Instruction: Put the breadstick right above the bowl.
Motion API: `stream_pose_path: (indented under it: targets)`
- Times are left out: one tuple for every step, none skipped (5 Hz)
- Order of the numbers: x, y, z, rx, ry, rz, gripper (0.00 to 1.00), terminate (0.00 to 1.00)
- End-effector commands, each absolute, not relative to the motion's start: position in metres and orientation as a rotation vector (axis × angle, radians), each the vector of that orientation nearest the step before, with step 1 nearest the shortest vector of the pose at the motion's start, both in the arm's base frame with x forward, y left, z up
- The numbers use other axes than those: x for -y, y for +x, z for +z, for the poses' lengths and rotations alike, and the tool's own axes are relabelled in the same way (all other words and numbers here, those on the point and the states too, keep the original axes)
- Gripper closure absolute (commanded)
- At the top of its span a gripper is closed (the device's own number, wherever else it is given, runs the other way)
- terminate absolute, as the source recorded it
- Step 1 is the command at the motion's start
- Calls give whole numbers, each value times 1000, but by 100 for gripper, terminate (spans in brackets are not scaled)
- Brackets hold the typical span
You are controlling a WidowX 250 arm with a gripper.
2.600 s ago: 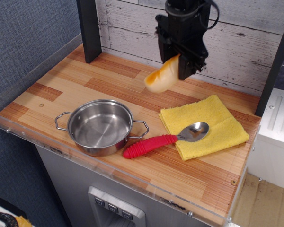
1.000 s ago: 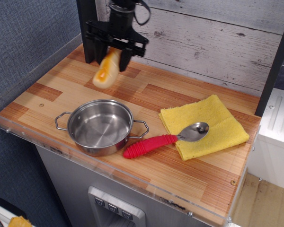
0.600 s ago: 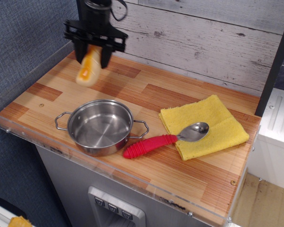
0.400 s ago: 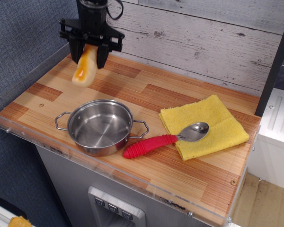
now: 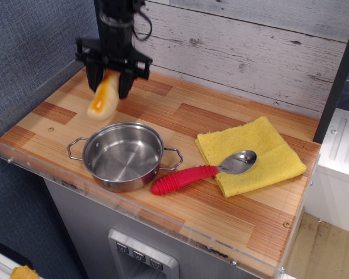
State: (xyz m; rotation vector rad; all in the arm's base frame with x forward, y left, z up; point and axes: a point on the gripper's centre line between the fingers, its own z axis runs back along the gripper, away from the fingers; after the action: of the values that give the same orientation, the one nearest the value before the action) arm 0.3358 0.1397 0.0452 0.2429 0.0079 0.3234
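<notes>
Lowered slightly, breadstick (image 5: 102,98) clamped in hand (image 5: 109,83), hanging below

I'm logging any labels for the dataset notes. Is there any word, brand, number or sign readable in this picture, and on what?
None can be read.
The bowl, the breadstick in the gripper, the red-handled spoon and the yellow cloth show no print.
The three small buttons on the grey panel below the counter carry marks too small to read.
</notes>
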Motion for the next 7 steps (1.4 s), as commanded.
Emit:
stream_pose_path:
  targets:
    - [-132, 330, 38, -44, 237, 303, 100, 0]
    - [-131, 330, 45, -39, 229, 314, 0, 0]
    - [-131, 330, 46, -21, 222, 309, 0, 0]
    - [-129, 330, 50, -4, 218, 300, 0, 0]
    - [-111, 335, 92, 222, 200, 201, 0, 0]
    - [-89, 332, 135, 431, 195, 111, 0, 0]
    - [-79, 328, 148, 481, 201, 78, 0, 0]
